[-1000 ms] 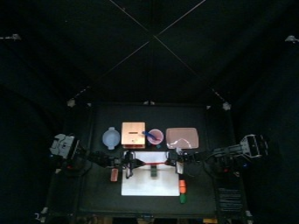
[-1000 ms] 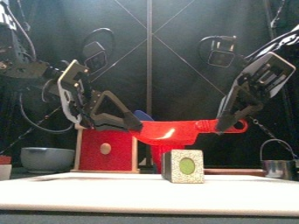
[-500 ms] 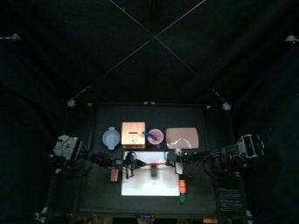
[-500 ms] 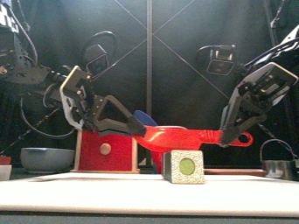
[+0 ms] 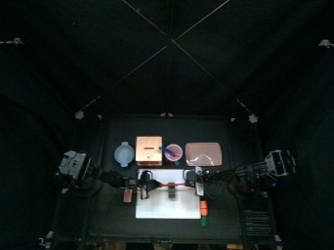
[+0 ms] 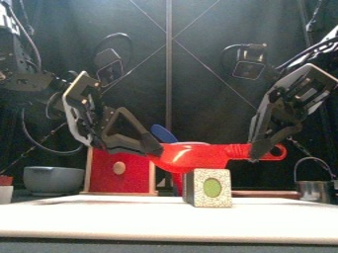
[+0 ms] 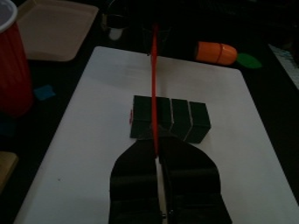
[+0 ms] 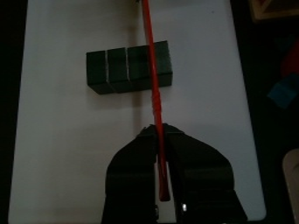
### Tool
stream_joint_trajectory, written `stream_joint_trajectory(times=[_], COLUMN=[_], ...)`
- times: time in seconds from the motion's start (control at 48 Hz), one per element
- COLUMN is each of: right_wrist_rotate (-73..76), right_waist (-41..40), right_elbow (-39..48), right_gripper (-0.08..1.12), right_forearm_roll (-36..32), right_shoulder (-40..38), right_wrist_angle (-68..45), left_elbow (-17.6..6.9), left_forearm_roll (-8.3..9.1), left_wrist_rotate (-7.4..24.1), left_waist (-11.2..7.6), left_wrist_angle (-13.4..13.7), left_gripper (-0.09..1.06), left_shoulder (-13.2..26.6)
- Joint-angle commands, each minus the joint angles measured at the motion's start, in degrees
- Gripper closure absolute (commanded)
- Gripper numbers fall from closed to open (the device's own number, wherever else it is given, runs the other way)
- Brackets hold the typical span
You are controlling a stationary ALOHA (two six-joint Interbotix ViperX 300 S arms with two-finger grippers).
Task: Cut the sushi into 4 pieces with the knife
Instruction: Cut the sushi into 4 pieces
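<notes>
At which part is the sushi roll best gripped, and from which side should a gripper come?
Likely from above, jaws on its two long flat sides near the middle: the sushi roll lies flat on the white board, ends facing front and back. The red knife above it must clear first.

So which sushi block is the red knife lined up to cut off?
The rearmost block: the knife hangs over its seam; the other three lie nearer the front.
</notes>
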Motion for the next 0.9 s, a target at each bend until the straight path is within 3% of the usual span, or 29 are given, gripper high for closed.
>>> stream_joint_trajectory(times=[0.021,0.542,0.688,0.896], right_wrist_rotate=[0.09,0.09,0.00,-0.44], right_waist=[0.26,-0.88,-2.29,-4.57], right_elbow=[-2.02,-2.55,-2.99,-3.08], right_gripper=[0.96,0.96,0.96,0.96], right_forearm_roll=[0.09,0.62,0.70,0.53], right_shoulder=[-1.41,9.40,10.37,8.61], right_wrist_angle=[-0.53,-1.49,-1.49,-1.05], left_elbow=[-1.32,-3.43,-3.87,-3.52], left_forearm_roll=[-0.18,-2.11,-2.20,-2.20], left_wrist_rotate=[-0.09,0.35,1.49,5.98], left_waist=[0.26,1.67,3.08,5.45], left_wrist_angle=[0.00,3.08,3.16,4.83], left_gripper=[0.88,0.88,0.88,0.88], left_shoulder=[0.00,8.70,8.61,6.06])
